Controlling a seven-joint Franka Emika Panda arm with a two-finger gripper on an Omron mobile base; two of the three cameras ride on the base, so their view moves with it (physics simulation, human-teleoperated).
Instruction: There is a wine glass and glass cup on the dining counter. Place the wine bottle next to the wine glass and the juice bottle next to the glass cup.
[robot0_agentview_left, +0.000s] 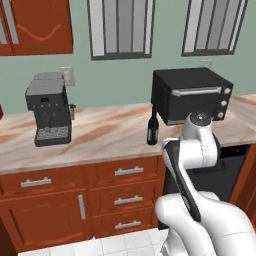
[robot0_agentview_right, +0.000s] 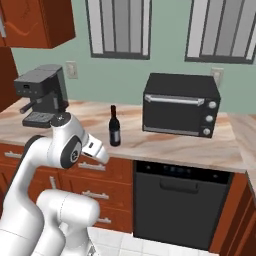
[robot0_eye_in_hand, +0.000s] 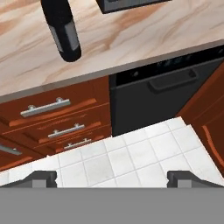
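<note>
Wall: pale green painted wall (robot0_agentview_left: 125, 80) behind the worktop, with a white outlet plate (robot0_agentview_left: 67, 75).
Windows: two dark-framed windows with grey vertical slats (robot0_agentview_left: 120, 27), (robot0_agentview_right: 220, 30).
Upper cabinet: reddish-brown wooden wall cabinet (robot0_agentview_left: 37, 25) at the upper left.
Tabletop: beige-and-brown marbled tabletop (robot0_agentview_left: 105, 135) along the wall.
Lower cabinets: reddish-brown wooden drawers with silver bar handles (robot0_agentview_left: 127, 172) beneath it.
Dishwasher: black built-in dishwasher front (robot0_agentview_right: 175, 205) set between the cabinets.
Appliances: grey and black coffee machine (robot0_agentview_left: 47, 107) at the left; black boxy toaster oven (robot0_agentview_right: 180, 105) at the right.
Floor: white square floor tiles (robot0_eye_in_hand: 131, 157).
</note>
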